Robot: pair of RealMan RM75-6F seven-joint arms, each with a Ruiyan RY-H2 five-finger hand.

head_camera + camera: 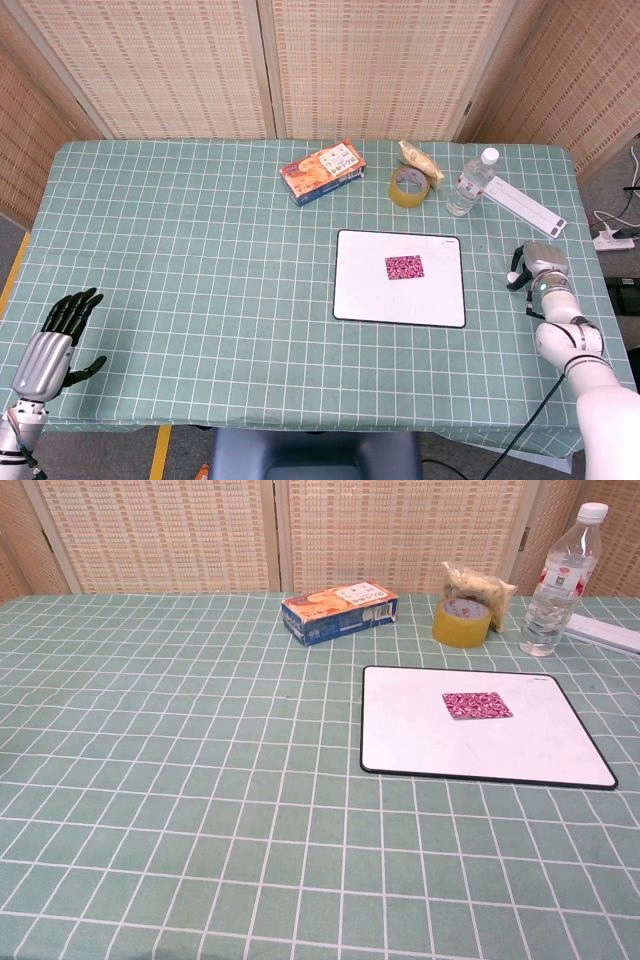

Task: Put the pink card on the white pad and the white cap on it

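The pink patterned card (405, 267) (477, 704) lies flat near the middle of the white pad (400, 300) (430, 742). My right hand (537, 268) hangs low over the table's right side, just beyond the pad's right edge, and appears only in the head view. Its back faces the camera and its dark fingers curl down around a small white thing, the white cap (513, 279), which peeks out at the hand's left side. My left hand (62, 340) hovers at the front left corner with its fingers spread and nothing in it.
Behind the pad stand an orange-and-blue snack box (322, 171) (339, 610), a yellow tape roll (409, 186) (462, 622), a small bag (420, 158) (478, 583) and a capped water bottle (471, 183) (558, 580). A long white box (525, 206) lies at the far right.
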